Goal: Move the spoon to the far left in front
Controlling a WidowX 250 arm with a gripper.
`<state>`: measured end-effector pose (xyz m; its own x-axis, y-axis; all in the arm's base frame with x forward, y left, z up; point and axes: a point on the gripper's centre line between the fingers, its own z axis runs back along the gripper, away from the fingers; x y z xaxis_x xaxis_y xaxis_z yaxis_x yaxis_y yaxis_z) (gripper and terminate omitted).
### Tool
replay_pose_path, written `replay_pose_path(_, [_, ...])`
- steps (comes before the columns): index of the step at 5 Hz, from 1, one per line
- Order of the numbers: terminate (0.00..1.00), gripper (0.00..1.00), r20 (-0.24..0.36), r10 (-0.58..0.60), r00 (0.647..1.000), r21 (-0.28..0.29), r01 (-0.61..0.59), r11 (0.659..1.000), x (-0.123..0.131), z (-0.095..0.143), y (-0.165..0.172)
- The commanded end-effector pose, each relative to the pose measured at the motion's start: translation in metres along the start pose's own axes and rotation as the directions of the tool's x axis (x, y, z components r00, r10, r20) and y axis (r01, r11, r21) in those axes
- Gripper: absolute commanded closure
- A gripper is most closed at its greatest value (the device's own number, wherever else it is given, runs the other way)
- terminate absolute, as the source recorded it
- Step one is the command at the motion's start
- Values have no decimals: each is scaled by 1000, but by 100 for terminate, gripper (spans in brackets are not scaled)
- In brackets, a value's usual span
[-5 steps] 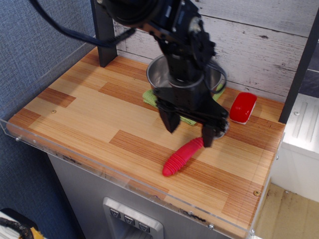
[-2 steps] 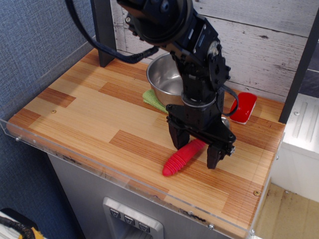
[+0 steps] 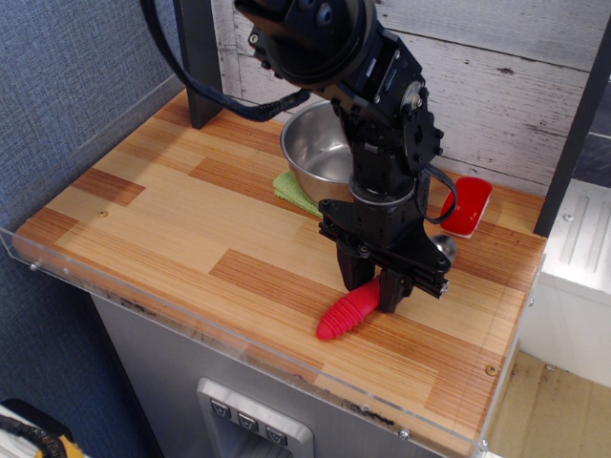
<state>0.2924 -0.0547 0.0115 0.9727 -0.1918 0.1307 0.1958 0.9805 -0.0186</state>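
The spoon (image 3: 346,313) lies on the wooden table (image 3: 172,210) at the front right, its ribbed red handle pointing to the front left. Its shiny metal bowl (image 3: 442,248) shows behind the gripper at the right. My black gripper (image 3: 372,286) points straight down over the upper part of the handle. Its two fingers (image 3: 392,292) are closed against the handle on either side, down at table level.
A large steel bowl (image 3: 320,148) stands at the back on a green cloth (image 3: 294,191). A small rounded red block (image 3: 465,205) lies at the back right. A dark post (image 3: 199,67) stands at the back left. A clear plastic rim (image 3: 143,286) runs along the front edge.
The gripper came down over the spoon's handle and its fingers closed in from wide open until they hold the handle. The spoon shifted slightly.
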Motion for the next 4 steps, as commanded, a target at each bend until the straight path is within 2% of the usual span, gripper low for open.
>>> replay_pose_path(1, [0,100,62,-7,998,7,7,1000,8,19,-6])
replay_pose_path(2, [0,100,148,-62,987,-17,65,998,17,54,-20])
replay_pose_path(3, [0,100,267,-77,961,-96,106,990,21,84,-22])
replay_pose_path(4, [0,100,299,-41,953,-16,48,999,16,105,-2])
